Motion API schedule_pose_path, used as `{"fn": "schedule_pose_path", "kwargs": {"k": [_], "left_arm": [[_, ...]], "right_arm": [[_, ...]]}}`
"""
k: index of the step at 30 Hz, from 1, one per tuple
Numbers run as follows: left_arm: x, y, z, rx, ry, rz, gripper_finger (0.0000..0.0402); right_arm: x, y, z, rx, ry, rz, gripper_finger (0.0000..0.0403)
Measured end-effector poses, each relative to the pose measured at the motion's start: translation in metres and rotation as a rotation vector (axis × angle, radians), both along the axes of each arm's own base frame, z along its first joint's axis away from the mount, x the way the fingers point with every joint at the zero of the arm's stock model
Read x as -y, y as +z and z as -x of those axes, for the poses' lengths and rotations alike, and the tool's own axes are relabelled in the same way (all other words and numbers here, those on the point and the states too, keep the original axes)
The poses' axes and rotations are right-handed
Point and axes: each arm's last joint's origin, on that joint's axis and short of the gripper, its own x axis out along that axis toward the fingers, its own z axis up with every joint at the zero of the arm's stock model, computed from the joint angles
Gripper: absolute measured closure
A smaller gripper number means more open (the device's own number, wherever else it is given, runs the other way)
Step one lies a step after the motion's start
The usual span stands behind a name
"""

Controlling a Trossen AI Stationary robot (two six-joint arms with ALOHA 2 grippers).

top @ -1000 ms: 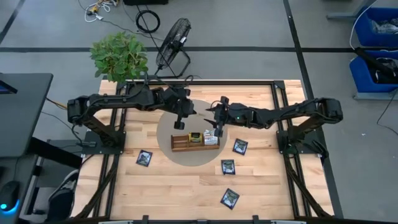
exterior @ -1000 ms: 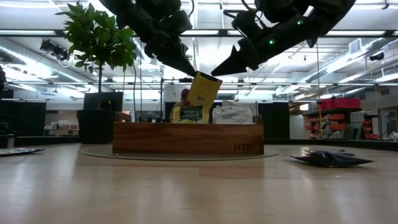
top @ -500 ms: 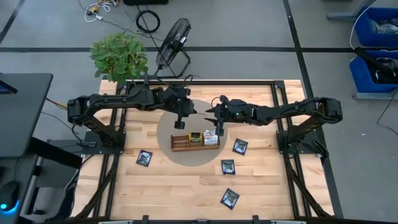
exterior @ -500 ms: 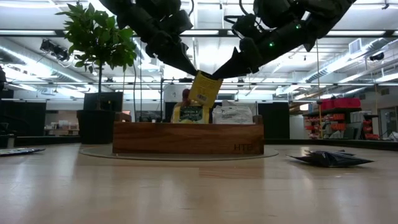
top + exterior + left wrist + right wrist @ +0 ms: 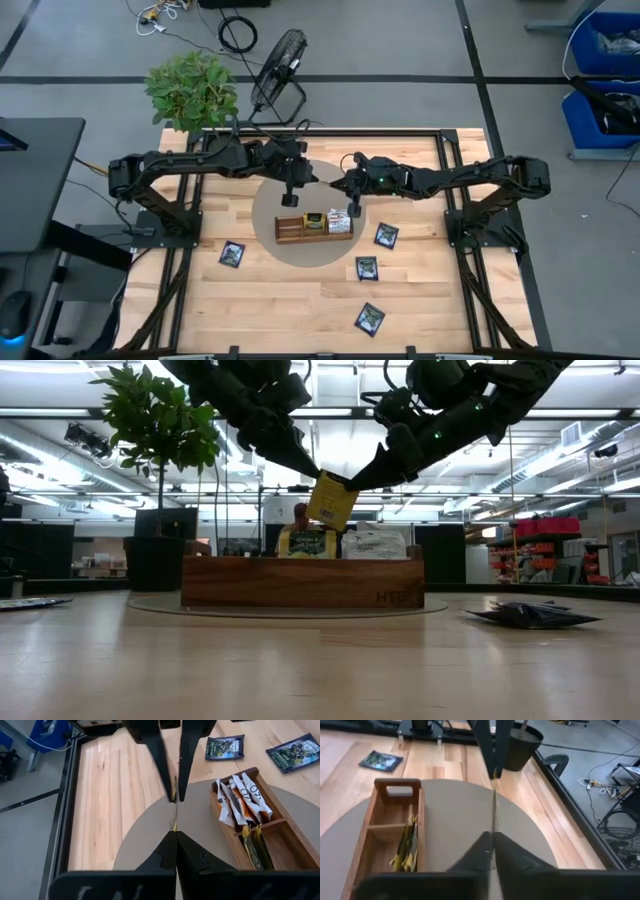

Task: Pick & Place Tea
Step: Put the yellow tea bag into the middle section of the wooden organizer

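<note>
Looks like a mid-air handoff: left gripper (image 5: 318, 472) and right gripper (image 5: 352, 484) both pinch one yellow tea sachet (image 5: 333, 501) hanging above the wooden tray (image 5: 300, 582), at 12 o'clock from its yellow-sachet compartment, so next one probably has to let go.

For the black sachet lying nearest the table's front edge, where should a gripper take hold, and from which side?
The black sachet lies flat on the table, clear of the other sachets, turned at an angle. Probably best come from straight above and pinch one edge or corner, fingers across its thin side; flat as it lies, a level approach from the side offers nothing to close on.
</note>
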Motion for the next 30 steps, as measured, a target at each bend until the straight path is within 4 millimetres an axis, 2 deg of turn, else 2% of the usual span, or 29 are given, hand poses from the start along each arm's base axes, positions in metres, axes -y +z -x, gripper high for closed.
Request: {"fn": "schedule_pose_path", "kwargs": {"k": [2,5,9,13,20,23,30], "left_arm": [[0.000,0.001,0.000,0.008,0.003,0.002,0.0401],[-0.001,0.001,0.000,0.019,-0.001,0.044,0.0393],[-0.008,0.002,0.002,0.060,-0.052,0.237,0.0388],[-0.010,0.005,0.006,0.064,-0.043,0.249,0.0397],[0.002,0.011,0.008,0.081,-0.074,0.251,0.0385],[0.009,0.011,0.012,0.166,-0.090,0.238,0.0384],[0.033,0.016,0.043,0.373,-0.093,0.240,0.0396]], "right_arm": [[0.000,-0.001,0.000,-0.008,0.005,0.008,0.0392],[-0.001,0.000,0.000,-0.008,0.007,0.009,0.0396],[-0.008,0.005,0.001,0.006,0.022,0.039,0.0399],[-0.014,0.013,0.005,0.015,0.016,0.057,0.0401],[-0.027,0.027,0.017,0.004,-0.001,0.083,0.0402],[-0.035,0.034,0.021,0.024,0.018,0.086,0.0402],[-0.057,0.040,0.027,0.028,0.064,0.073,0.0402]]}}
